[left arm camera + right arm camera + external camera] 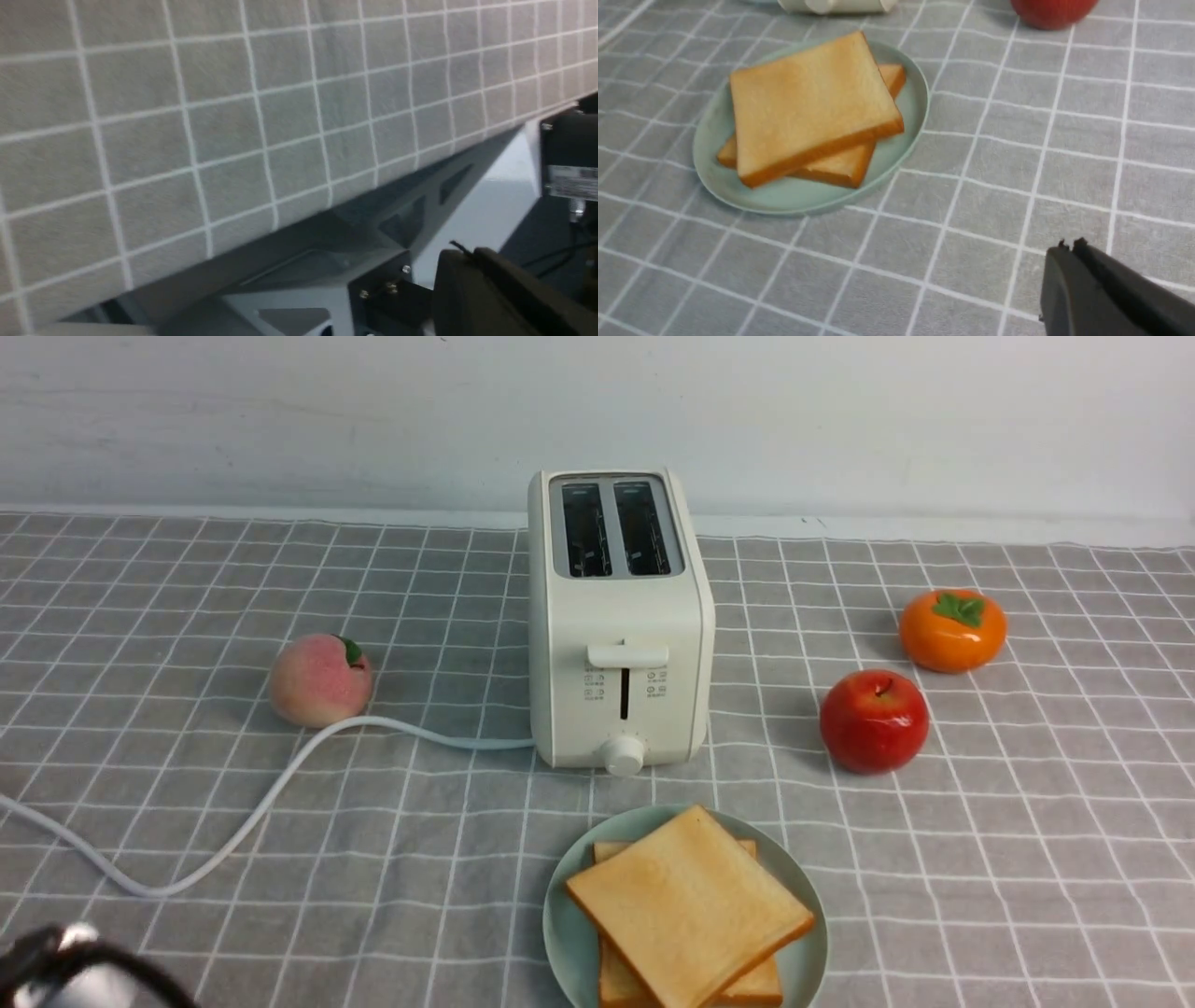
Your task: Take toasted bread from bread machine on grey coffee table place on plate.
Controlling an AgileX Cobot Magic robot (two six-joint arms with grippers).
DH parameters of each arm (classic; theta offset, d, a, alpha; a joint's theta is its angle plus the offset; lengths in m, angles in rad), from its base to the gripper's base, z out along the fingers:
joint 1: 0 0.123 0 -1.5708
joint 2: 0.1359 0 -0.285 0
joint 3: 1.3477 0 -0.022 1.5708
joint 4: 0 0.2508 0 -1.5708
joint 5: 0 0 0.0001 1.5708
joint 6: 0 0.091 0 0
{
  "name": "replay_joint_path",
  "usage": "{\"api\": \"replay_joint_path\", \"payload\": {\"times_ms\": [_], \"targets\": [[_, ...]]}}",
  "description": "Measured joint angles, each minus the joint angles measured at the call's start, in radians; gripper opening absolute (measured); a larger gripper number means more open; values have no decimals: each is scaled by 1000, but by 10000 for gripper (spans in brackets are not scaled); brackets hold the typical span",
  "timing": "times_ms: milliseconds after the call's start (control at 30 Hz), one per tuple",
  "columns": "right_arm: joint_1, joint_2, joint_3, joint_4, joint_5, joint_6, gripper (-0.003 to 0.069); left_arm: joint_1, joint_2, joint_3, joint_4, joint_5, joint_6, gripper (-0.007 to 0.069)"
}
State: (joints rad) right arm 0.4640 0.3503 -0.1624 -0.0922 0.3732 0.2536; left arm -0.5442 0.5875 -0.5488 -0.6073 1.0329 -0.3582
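My left fingers [472, 289]: closed, past the bench [233, 140] edge.
My right fingers [1083, 289]: closed, near plate [784, 198].
Toast [689, 905]: two slices stacked on plate.
Toaster [621, 644]: behind plate.

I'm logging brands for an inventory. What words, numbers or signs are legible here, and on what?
No text can be read.
bread machine: small grey marks beside the lever slot, too small to read.
black box in the left wrist view: pale label, too blurred to read.
toasted bread, plate, peach, apple, orange fruit: no text shows.
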Motion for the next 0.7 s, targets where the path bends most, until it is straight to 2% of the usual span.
{"api": "replay_joint_path", "payload": {"times_ms": [67,133,233,467,700], "targets": [[0,-1,2,-43,-94,0,-11,0,-78,75,-88,-64,8,-14],[0,-2,2,-64,-147,0,-9,0,-141,110,-123,-121,28,-14],[0,-3,2,-75,-178,0,-8,0,-190,123,-126,-223,79,-14],[0,-3,2,-77,-202,0,-8,0,-208,124,-96,-487,315,-14],[0,-3,5,-77,-203,0,-2,0,-207,125,-96,-534,402,-14]]}}
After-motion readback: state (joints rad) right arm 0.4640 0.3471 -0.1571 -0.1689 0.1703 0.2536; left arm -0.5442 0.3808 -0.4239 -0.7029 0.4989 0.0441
